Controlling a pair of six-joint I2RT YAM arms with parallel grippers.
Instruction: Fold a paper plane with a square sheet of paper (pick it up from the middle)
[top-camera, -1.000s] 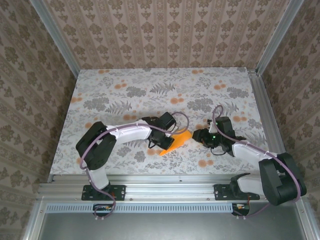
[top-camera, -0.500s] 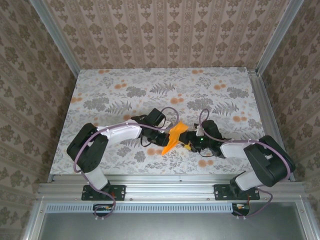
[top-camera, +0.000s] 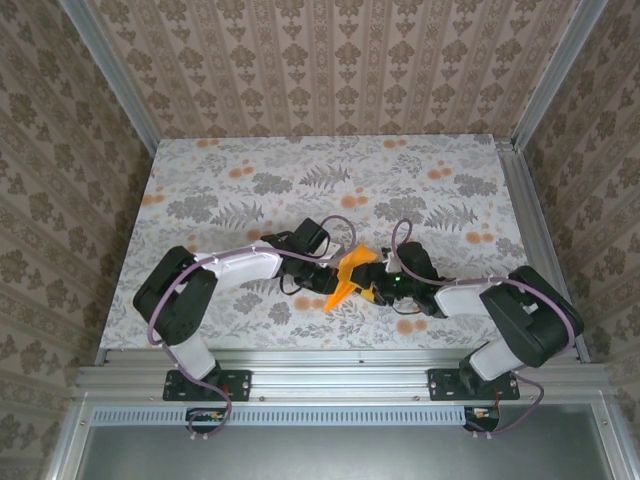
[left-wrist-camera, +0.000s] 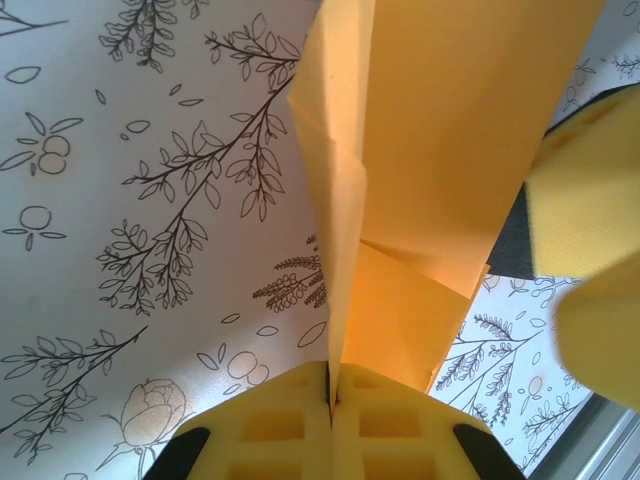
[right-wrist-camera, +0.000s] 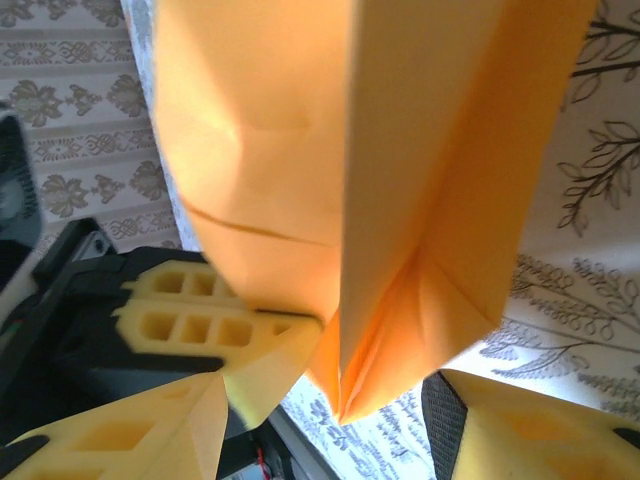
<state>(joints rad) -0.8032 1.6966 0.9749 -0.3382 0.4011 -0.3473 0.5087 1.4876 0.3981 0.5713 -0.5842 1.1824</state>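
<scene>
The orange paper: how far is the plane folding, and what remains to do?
Done: the orange paper already carries several creases and is a narrow layered shape, held off the table. In hand: the left jaws are shut on its folded edge; the right jaws stand open on either side of it. Left: no flat wings show yet, so probably more folds.

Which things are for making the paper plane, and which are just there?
For the job: folded orange paper; left gripper, pinching it; right gripper, open around it.
Just there: flowery table; patterned walls.
</scene>
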